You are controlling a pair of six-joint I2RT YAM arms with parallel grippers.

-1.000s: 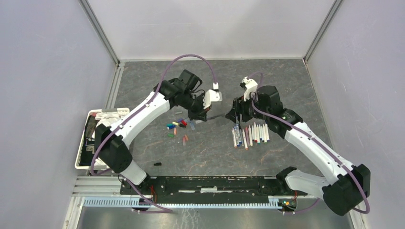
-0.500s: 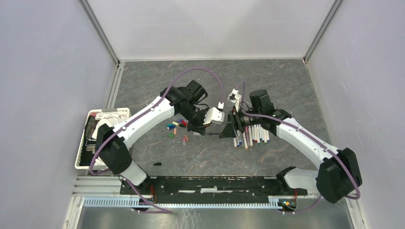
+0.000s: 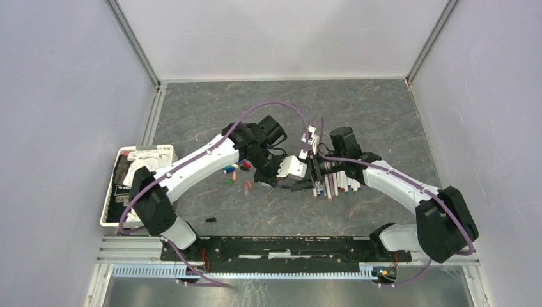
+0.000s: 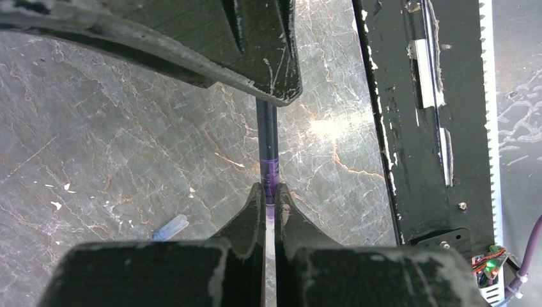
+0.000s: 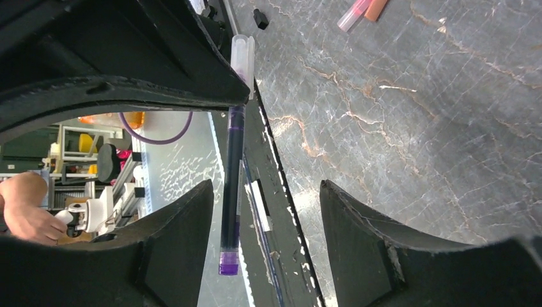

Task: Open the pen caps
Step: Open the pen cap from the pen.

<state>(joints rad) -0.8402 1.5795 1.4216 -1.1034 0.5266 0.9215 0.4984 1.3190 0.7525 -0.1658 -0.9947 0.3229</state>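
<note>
My left gripper (image 3: pixel 279 179) (image 4: pixel 269 190) is shut on the pale cap end of a thin dark pen (image 4: pixel 266 137) with a purple band. The pen's barrel (image 5: pixel 231 173) reaches between the open fingers of my right gripper (image 3: pixel 304 181) (image 5: pixel 265 190), its purple tip close to the left finger and not touching it. The clear cap end (image 5: pixel 242 54) pokes out behind the left fingers. Loose coloured pen caps (image 3: pixel 235 169) lie left of the grippers, and a row of pens (image 3: pixel 339 181) lies to their right. A clear bluish cap (image 4: pixel 170 227) rests on the table.
A white bin (image 3: pixel 108 192) with cloths stands at the table's left edge. A small black piece (image 3: pixel 209 220) lies near the black base rail (image 3: pixel 281 246). Pink and orange caps (image 5: pixel 361 9) lie further out. Grey walls enclose the table.
Both arms have swung toward the near side and closer together. The right gripper's open fingers have come around the free end of the pen held by the left gripper.
</note>
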